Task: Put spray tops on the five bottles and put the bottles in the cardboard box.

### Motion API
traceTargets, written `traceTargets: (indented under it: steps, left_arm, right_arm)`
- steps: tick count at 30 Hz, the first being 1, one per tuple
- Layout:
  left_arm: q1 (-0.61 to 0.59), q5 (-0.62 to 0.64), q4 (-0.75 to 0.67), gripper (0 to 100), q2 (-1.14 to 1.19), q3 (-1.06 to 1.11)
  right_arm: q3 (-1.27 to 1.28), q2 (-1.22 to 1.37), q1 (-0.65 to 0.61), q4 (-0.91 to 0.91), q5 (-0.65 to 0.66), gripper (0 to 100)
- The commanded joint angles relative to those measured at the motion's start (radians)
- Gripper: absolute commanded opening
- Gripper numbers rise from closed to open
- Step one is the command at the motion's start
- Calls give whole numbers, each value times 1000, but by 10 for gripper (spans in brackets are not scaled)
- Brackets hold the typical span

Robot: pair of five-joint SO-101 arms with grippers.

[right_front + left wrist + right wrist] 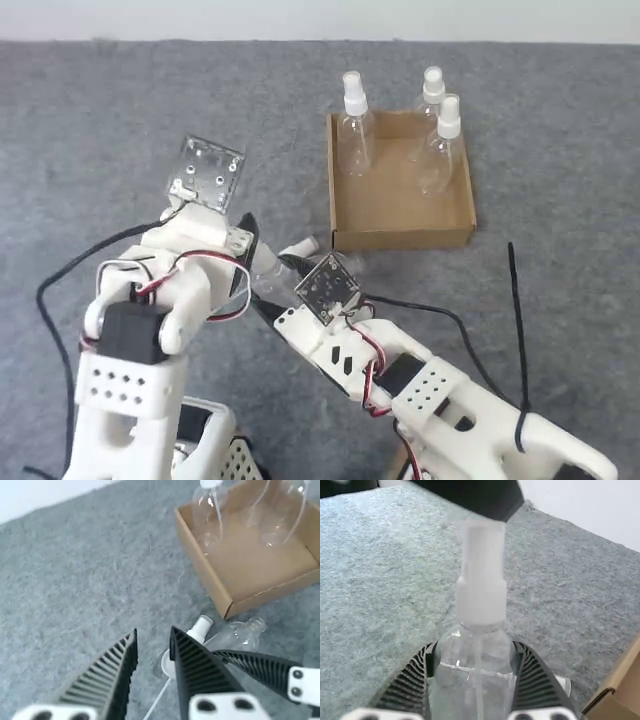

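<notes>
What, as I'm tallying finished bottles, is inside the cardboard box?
Three bottles, each with a spray top, stand in the box. Only the floor beneath them is covered.

Glossy clear plastic bottle, matt white spray top, between the right gripper's ribbed black fingers; matt cardboard box; fuzzy grey cloth.

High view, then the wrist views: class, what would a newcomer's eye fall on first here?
Three bottles with white spray tops stand in the cardboard box on the mat. Nearer the arms, the right gripper is shut on a fourth bottle with its top on, the mostly shut left gripper beside it.
</notes>
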Motion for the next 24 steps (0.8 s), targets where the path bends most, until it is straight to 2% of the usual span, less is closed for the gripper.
traceTargets:
  steps: [1,7,13,18,24]
  left_arm:
    - [25,-6,-12,101,9,41]
    - [18,-18,-32,103,12,7]
    - [-54,-43,74,106,8,-280]
    - [-75,-9,143,106,-17,-348]
    - [-66,-6,29,106,-258,-108]
  right_arm:
    - [-20,-45,15,-19,-9,7]
    - [-20,-45,15,-19,-9,7]
    - [-48,-48,87,-7,-8,7]
    - [-192,-125,168,251,-14,7]
    - [-365,-252,202,535,-9,7]
